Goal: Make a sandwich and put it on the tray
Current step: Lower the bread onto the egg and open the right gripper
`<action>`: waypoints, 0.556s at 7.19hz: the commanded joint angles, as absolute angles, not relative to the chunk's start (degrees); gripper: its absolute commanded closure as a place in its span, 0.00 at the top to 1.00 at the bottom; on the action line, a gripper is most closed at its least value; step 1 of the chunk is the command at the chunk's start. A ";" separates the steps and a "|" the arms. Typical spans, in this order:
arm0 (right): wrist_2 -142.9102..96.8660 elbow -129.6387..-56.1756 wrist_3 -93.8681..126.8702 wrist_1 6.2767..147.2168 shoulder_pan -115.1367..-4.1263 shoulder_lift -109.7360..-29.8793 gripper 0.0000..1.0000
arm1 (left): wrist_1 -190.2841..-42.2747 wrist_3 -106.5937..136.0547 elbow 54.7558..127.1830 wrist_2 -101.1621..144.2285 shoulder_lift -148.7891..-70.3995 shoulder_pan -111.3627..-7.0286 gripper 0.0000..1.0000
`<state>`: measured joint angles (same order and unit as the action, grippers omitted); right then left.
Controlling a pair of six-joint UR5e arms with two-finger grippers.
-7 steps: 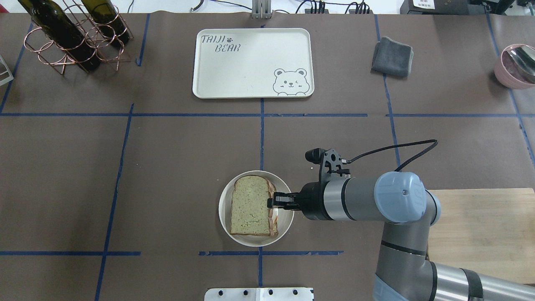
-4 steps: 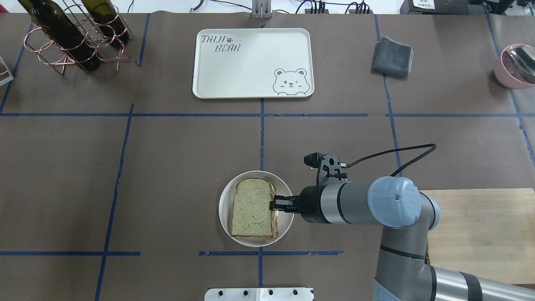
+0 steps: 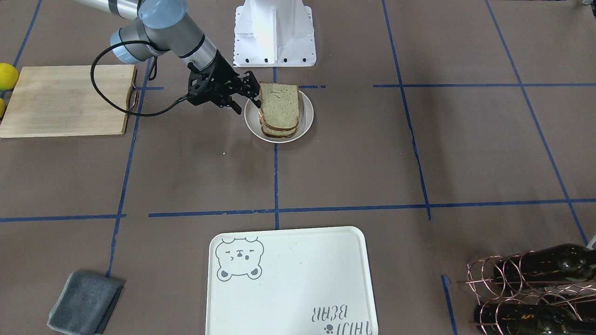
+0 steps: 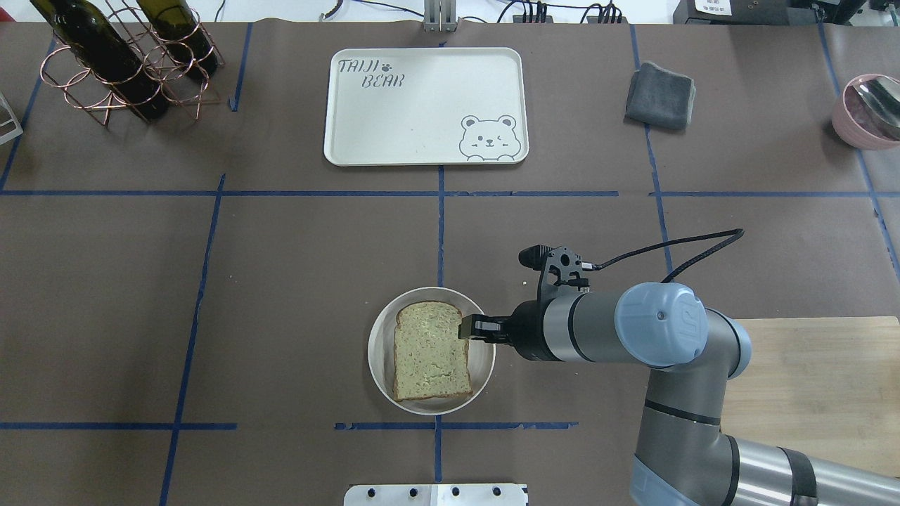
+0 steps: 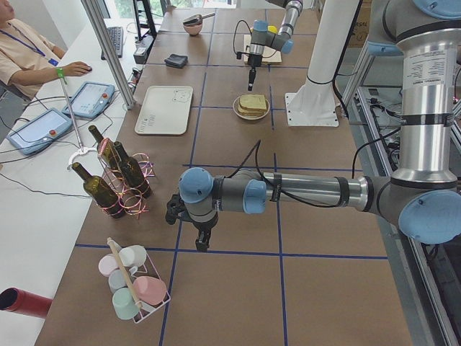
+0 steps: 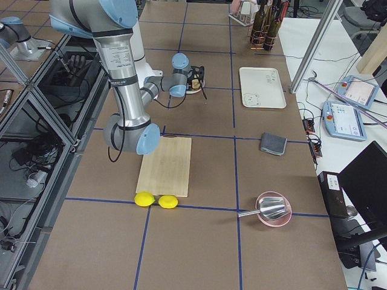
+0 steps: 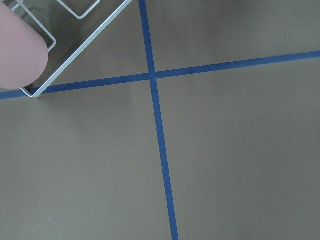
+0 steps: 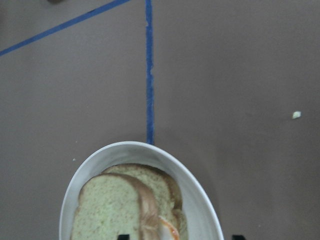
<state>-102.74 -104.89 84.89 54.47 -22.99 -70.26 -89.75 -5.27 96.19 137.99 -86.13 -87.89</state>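
The sandwich [image 4: 431, 350] lies on a small round white plate [image 4: 483, 365] near the table's front centre, its top bread slice flat over the stack. In the right wrist view a bit of the egg [image 8: 169, 229] shows between the two slices [image 8: 115, 210]. My right gripper [image 4: 465, 328] is level with the sandwich's right edge, open and empty; its two tips stand apart at the bottom of the right wrist view [image 8: 181, 236]. The tray [image 4: 422, 119] lies empty at the far centre. My left gripper [image 5: 204, 241] hangs over bare table far off to the left; I cannot tell whether it is open.
A wooden cutting board [image 4: 808, 386] lies under the right arm, with two lemons [image 6: 152, 200] at its end. A grey cloth [image 4: 661, 95], a pink bowl [image 4: 868, 109] and a wire rack of wine bottles [image 4: 119, 60] stand along the far side. A basket of cups [image 5: 133, 285] is near the left gripper.
My right gripper has let go of the top slice and drawn back a little to the right. The slice now lies flat and covers the filling that showed at its right edge.
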 commanded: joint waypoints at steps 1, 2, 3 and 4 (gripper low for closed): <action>-109.73 -108.35 74.68 69.36 -29.93 -70.31 1.00 | -92.00 -5.27 97.02 137.90 -86.13 -87.89 1.00; -113.52 -108.46 69.57 71.96 -34.32 -71.10 1.00 | -95.50 -5.27 96.68 137.81 -86.13 -87.89 1.00; -117.90 -108.46 64.30 72.50 -39.41 -73.80 1.00 | -97.97 -5.19 96.59 137.29 -86.22 -86.24 1.00; -121.08 -109.15 57.03 72.34 -43.20 -77.74 1.00 | -102.09 -5.19 97.03 137.81 -86.31 -85.70 1.00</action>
